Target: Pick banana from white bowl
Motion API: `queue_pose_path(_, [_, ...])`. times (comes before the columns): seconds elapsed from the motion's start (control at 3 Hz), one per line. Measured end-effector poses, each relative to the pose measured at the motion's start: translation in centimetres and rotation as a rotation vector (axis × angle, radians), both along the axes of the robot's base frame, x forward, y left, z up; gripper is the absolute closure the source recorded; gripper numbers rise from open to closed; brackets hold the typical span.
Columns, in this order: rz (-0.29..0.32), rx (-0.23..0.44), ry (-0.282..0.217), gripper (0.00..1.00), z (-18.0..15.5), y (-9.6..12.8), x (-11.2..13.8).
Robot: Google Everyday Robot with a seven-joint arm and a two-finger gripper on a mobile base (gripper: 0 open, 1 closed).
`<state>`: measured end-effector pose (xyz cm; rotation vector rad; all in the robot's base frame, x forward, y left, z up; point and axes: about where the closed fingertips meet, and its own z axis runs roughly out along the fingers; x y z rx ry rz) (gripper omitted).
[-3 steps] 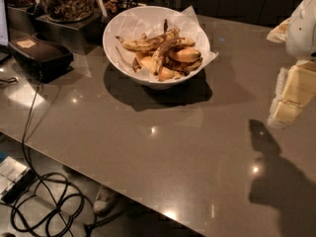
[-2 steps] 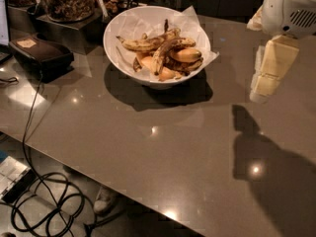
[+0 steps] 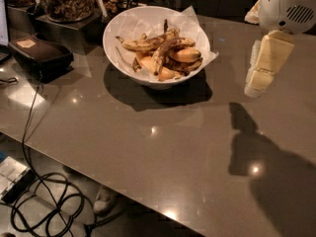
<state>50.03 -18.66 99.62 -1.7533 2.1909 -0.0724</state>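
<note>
The white bowl [image 3: 111,39] stands at the back middle of the grey counter, lined with crinkled white paper [image 3: 190,18] that pokes past its rim. Several bananas lie in it. The banana [image 3: 163,56], long, slim and heavily blotched dark brown, lies diagonally across the top of the pile. A lighter speckled banana [image 3: 143,44] lies to its left, and plumper yellow-orange ones [image 3: 185,55] lie to its right. My gripper [image 3: 255,88] hangs in the air to the right of the bowl, above the counter, pointing down and empty.
A black box [image 3: 39,54] with a cable [image 3: 30,127] sits at the left of the counter [image 3: 148,152]. Containers of nuts [image 3: 64,1] stand behind it. The counter's front edge runs diagonally; cables [image 3: 44,206] lie on the floor below.
My gripper has moved left and up, from the right edge of the view a little towards the bowl. The bowl and bananas have not moved.
</note>
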Motion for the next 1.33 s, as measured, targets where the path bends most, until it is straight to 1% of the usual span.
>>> queue_pose_path(0.33, [0.036, 0.003, -0.021, 0.00, 1.2, 2.1, 2.3])
queue_pose_path(0.67, [0.089, -0.018, -0.032, 0.00, 2.2, 4.5, 4.7])
queue_pose_path(1.0, [0.128, 0.004, -0.042, 0.00, 2.9, 6.3, 6.2])
queue_pose_path(1.33, [0.091, 0.017, -0.066, 0.00, 2.9, 6.4, 6.9])
